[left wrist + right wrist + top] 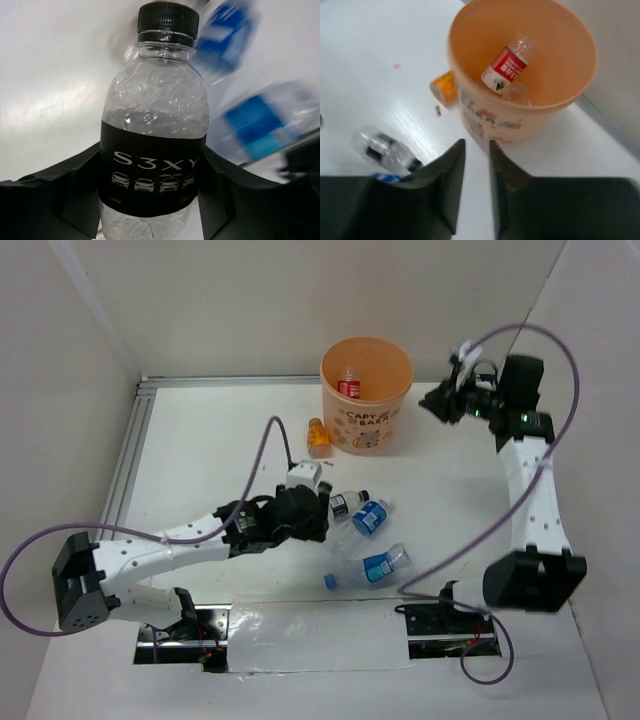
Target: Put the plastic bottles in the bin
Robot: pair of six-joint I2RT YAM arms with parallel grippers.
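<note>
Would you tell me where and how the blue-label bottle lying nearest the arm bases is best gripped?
Grip the bottle across its labelled middle, coming straight down from above. It lies on its side, cap pointing toward the near left, so closing crosswise to its length should seat on the round body rather than the narrow neck.

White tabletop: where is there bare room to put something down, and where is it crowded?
Bare: between the metal rail and the stubby orange bottle, and between the round orange bin and the right arm. Crowded: the middle, where the left pincer holds a black-labelled clear bottle beside two blue-labelled bottles.
</note>
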